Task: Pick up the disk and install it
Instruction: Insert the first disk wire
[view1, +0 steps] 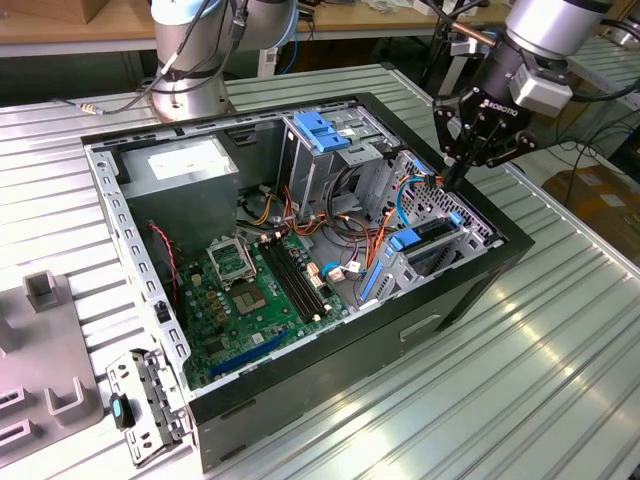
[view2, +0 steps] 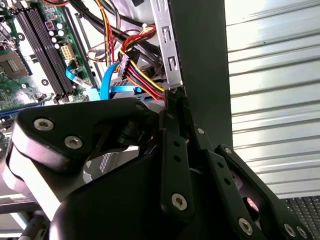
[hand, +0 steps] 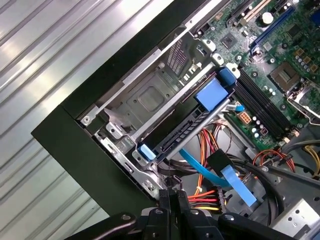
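Note:
The disk (hand: 182, 131) sits edge-on in the metal drive cage at the case's front corner; its dark edge, blue rail ends and blue handle (hand: 212, 93) show in the first wrist view. In the exterior view the disk (view1: 430, 236) lies in the cage by the case's right wall. My gripper (view1: 456, 176) hangs just above the case's right rim, a little behind the cage. Its fingers (view2: 175, 107) are closed on a thin metal edge of the case wall. The fingertips (hand: 172, 196) are next to the bundle of red, yellow and black cables (hand: 205, 196) beside the disk.
The open computer case (view1: 470, 290) lies on a ribbed metal table. Inside are the motherboard (view1: 250, 300), a grey power-supply box (view1: 180, 170) and an upper drive cage with a blue bracket (view1: 322, 128). Blue flat cables (hand: 220, 175) cross near the disk. A loose metal bracket (view1: 140, 400) lies outside the case.

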